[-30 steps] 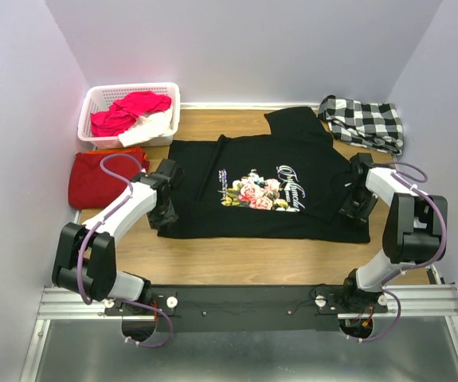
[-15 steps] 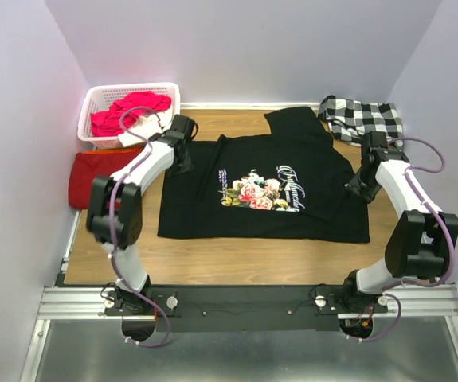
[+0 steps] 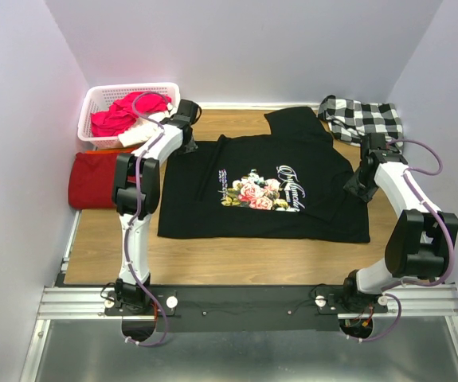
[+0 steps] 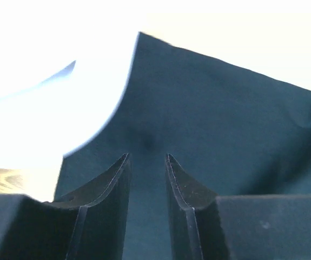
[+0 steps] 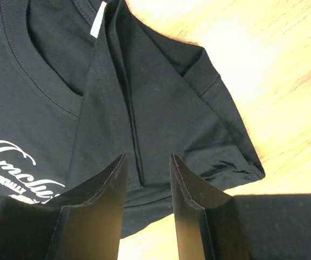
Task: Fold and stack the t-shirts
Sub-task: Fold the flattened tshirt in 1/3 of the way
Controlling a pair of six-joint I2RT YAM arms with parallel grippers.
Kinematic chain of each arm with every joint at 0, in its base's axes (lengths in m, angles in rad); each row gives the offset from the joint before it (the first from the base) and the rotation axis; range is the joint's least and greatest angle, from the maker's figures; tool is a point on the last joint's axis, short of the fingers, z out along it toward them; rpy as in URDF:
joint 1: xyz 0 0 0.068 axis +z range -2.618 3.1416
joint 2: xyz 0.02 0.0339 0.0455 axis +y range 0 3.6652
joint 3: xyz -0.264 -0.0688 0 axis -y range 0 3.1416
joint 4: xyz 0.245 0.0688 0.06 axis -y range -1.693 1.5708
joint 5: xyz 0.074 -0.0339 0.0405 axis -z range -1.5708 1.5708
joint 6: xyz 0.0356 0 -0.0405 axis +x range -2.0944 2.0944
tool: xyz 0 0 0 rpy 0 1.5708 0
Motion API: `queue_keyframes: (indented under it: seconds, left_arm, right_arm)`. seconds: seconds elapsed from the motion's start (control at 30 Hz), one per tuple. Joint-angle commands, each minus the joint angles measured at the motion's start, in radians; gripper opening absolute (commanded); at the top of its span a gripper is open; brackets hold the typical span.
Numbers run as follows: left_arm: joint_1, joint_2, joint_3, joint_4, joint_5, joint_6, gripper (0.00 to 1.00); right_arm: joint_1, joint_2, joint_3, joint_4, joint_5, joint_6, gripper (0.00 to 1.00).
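Note:
The black t-shirt (image 3: pixel 268 191) with the rose print and white script lies spread flat on the wooden table, one sleeve sticking out at the back. My left gripper (image 3: pixel 187 146) hovers over its far left corner. In the left wrist view this gripper (image 4: pixel 147 157) is open, with only black cloth (image 4: pixel 214 108) beneath the gap. My right gripper (image 3: pixel 356 185) hangs over the shirt's right edge. In the right wrist view it (image 5: pixel 149 157) is open above a sleeve seam (image 5: pixel 136 135). The dark-red t-shirt (image 3: pixel 93 179) lies folded at the left table edge.
A white basket (image 3: pixel 93 97) holding pink and white clothes stands at the back left, just behind my left arm. A black-and-white checked cloth (image 3: pixel 364 121) lies at the back right. Walls close in on three sides. Bare wood (image 3: pixel 236 259) shows in front of the shirt.
My left arm swung from the shirt's near left part back to its far left corner. My right gripper moved back along the shirt's right edge. The shirt stayed put.

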Motion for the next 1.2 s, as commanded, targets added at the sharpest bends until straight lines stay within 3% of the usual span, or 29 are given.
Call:
queue_keyframes:
  seconds: [0.0,0.63,0.9,1.17]
  left_arm:
    - [0.011,0.047,-0.015,-0.028,-0.066,0.016,0.39]
    - [0.106,0.106,-0.013,-0.099,-0.225,0.016,0.4]
    - [0.106,0.051,-0.05,0.002,-0.115,0.089,0.39]
    - [0.103,-0.072,-0.119,0.131,0.005,0.155,0.42]
  right_arm:
    - [-0.008,-0.012,-0.011,0.022,-0.015,0.025,0.45]
    - [-0.006,-0.006,-0.039,0.023,-0.026,0.034,0.45]
    - [-0.008,-0.011,-0.05,0.035,-0.05,0.004,0.45]
    - [-0.006,-0.035,-0.091,0.054,-0.171,-0.044,0.45]
